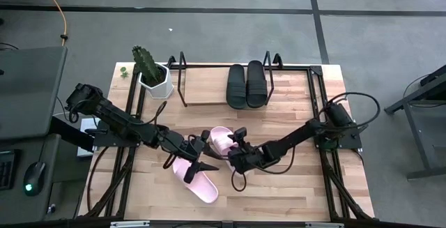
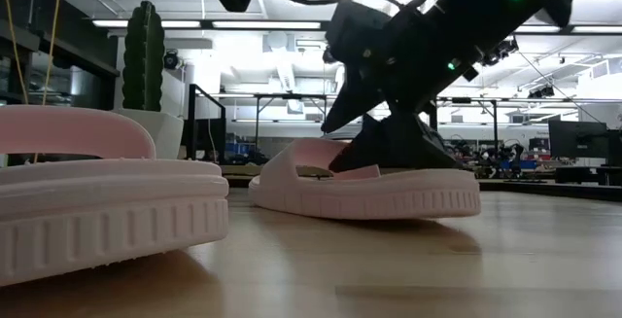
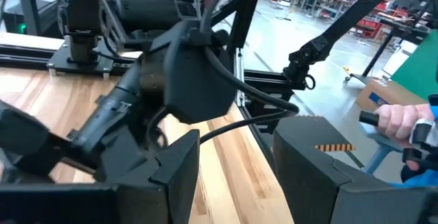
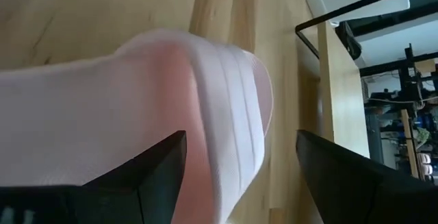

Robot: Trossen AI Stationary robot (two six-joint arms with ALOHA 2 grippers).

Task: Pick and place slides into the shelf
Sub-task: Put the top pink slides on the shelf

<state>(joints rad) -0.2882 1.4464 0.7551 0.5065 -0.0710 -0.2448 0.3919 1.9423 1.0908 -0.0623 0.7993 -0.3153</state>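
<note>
Two black slides (image 1: 246,85) on the shelf (image 1: 202,88) show only from above.

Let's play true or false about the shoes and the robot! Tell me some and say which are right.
1. Two black slides sit on the shelf. True.
2. Both pink slides are on the shelf. False: both pink slides lie on the table.
3. The right pincer is open by a pink slide. True.
4. The cactus stands in a red pot. False: the pot is white.
5. The left pincer is shut. False: it is open.
</note>
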